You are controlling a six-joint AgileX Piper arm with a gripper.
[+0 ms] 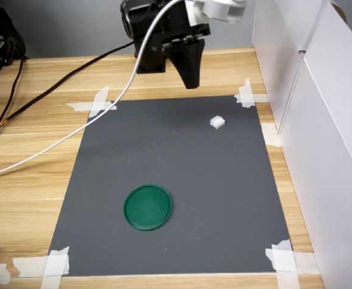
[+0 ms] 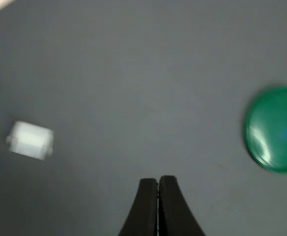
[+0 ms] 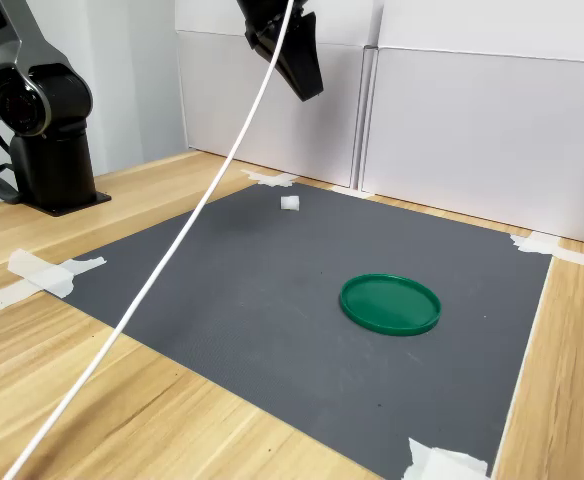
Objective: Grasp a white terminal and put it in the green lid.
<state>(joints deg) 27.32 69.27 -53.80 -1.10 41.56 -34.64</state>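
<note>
One white terminal [image 1: 217, 122] near my mat's [image 1: 182, 156] far right corner in the first exterior view.
My gripper [image 2: 157, 183] hangs clenched, empty, above; green lid [image 1: 147, 207] toward the near edge.

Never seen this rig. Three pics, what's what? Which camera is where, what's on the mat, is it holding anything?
It is one robot arm with a two-finger gripper. Both exterior views come from cameras standing off the arm, at different sides of the wooden table. The wrist view looks down from the arm itself, past the fingertips. A dark grey mat is taped to the table. On it lie a tiny white terminal and, apart from it, a flat green lid, which is empty. The gripper hangs above the mat, jaws shut, holding nothing. A white cable trails from the arm.
</note>
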